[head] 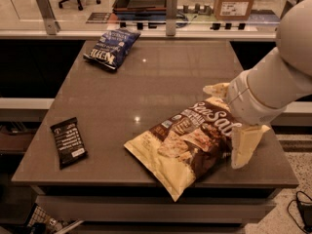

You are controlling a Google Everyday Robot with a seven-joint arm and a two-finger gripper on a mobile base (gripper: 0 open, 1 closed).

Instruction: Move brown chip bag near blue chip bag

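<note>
The brown chip bag (187, 143) lies flat at the table's front right, tan and dark brown with white "Sea Salt" script. The blue chip bag (111, 48) lies at the far left corner of the table, well away from it. My gripper (230, 118) is at the brown bag's right end, open. One cream finger (217, 89) is past the bag's far edge and the other finger (243, 147) is past its near edge, so the bag's right end lies between them. The white arm covers that end of the bag.
A small black bar wrapper (69, 141) lies near the front left edge of the grey table (146, 87). A glass barrier with metal posts (170, 6) runs behind the table. A cardboard box (235, 1) stands beyond it.
</note>
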